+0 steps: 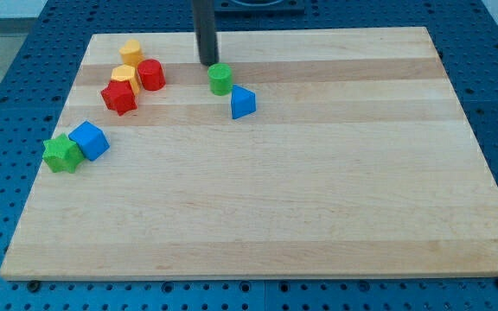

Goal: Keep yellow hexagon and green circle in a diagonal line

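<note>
The green circle (pixel 220 79) lies near the view's top, a little left of centre. The yellow hexagon (pixel 130 51) sits at the top left of the board, well to the left of the green circle and slightly higher. My tip (pixel 207 63) stands just above and left of the green circle, close to it or touching its upper left edge. The rod rises straight out of the view's top.
A blue triangle (pixel 242 102) lies just below and right of the green circle. A second yellow block (pixel 124 77), a red cylinder (pixel 151 75) and a red star (pixel 118 97) cluster around the hexagon. A green star (pixel 61 153) and a blue cube (pixel 89 139) touch at the left edge.
</note>
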Controlling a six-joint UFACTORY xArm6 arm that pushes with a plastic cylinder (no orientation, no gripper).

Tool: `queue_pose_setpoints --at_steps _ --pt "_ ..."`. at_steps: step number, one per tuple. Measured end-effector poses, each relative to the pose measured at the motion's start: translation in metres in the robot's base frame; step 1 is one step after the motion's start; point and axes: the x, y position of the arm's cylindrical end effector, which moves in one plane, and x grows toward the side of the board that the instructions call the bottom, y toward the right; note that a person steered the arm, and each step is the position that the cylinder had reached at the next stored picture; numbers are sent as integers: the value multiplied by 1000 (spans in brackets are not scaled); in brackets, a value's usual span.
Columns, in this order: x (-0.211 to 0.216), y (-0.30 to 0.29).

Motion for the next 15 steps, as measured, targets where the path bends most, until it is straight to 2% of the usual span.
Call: queue_pose_setpoints --at_steps 2,4,6,7,8,9,10,11,13,14,15 --pt "-19 -49" --pt "18 -88" --pt "19 2" --pt "30 20" --pt "52 9" --pt "27 8" --pt "7 -29" --pt "20 -77" --pt "26 -117" --pt "47 -145" --pt "57 -144"
